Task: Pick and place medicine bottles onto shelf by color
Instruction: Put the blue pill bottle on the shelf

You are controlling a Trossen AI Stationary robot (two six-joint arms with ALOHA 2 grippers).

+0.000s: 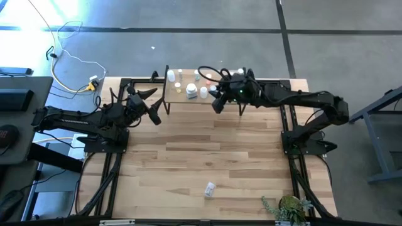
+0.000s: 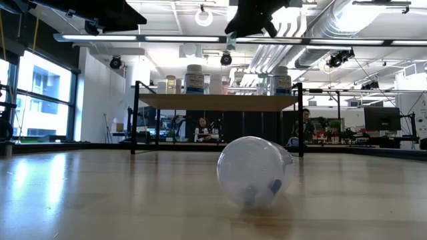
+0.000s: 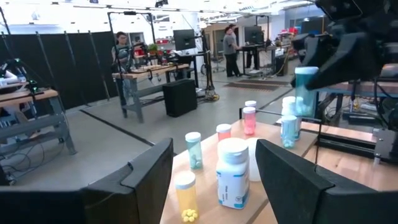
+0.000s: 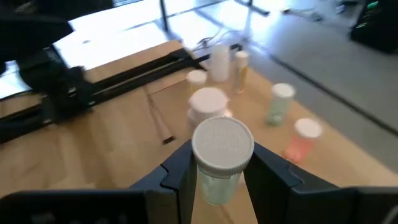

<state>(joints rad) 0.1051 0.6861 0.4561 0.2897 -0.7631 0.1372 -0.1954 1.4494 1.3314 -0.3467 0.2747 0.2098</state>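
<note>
Both six-joint arms are dark, near-black, built of long slim tubular links joined by thicker rounded joint housings, and each rises from a black frame of thin metal rails at its side of the table. The right gripper (image 1: 217, 100) sits ahead of a bulky black wrist block where a small green light glows and a black cable loops above it. The left gripper (image 1: 152, 105) ends in two broad, flat, matte black fingers (image 3: 149, 171) with angular, wedge-shaped edges
</note>
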